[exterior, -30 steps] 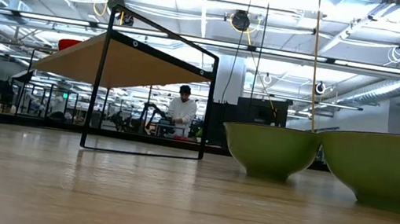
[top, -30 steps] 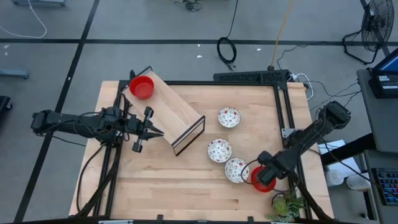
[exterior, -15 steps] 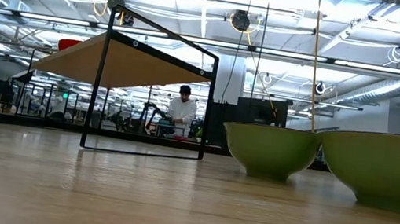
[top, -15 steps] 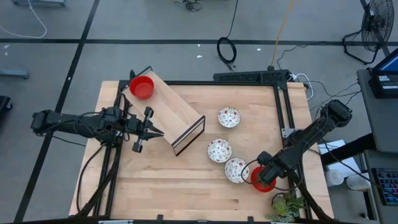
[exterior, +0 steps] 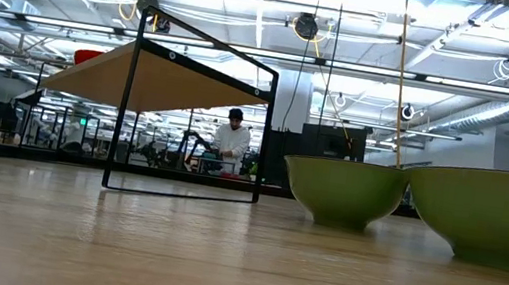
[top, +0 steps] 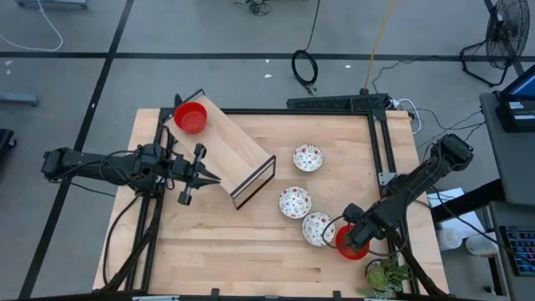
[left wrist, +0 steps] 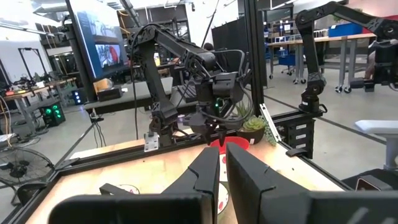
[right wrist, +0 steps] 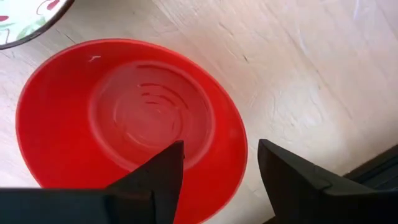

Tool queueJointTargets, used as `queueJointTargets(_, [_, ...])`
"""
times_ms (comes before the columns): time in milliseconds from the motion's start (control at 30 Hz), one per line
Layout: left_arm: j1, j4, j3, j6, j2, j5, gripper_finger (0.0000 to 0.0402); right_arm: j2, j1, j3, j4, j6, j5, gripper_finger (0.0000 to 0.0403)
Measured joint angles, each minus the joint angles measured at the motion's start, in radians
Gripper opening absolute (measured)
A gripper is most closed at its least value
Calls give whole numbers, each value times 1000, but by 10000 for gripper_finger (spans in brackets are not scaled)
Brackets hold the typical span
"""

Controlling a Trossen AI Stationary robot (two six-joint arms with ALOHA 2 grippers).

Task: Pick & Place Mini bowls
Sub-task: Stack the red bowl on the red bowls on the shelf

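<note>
A red mini bowl (right wrist: 124, 124) rests on its base on the table near the near right corner (top: 351, 244). My right gripper (right wrist: 221, 155) points down over it, open, one finger above the bowl's inside and one outside its rim. Three white patterned mini bowls (top: 308, 157) (top: 295, 201) (top: 317, 228) sit in a row on the table beside it. Another red mini bowl (top: 191, 117) sits on the wooden shelf (top: 230, 146) at the far left. My left gripper (top: 213, 176) waits level and shut beside that shelf.
The black-framed wooden shelf (exterior: 198, 84) stands on thin legs at the table's far left. A black rail (top: 380, 159) runs along the table's right edge, and a potted plant (top: 386, 276) stands at the near right corner. Bare wood lies along the near edge.
My right gripper has tipped a little at the wrist over the red bowl and stays open. The bowls have kept their places.
</note>
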Motion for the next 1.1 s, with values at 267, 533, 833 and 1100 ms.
queueJointTargets(267, [0, -1, 0, -1, 0, 0, 35, 0, 0, 0, 1, -123, 58, 192])
queueJointTargets(533, [0, -1, 0, -2, 0, 0, 35, 0, 0, 0, -4, -141, 75, 192])
queueJointTargets(833, [0, -6, 0, -2, 0, 0, 35, 0, 0, -1, -28, 9, 25, 192])
queueJointTargets(1100, [0, -6, 0, -2, 0, 0, 35, 0, 3, -1, -27, 2, 24, 186])
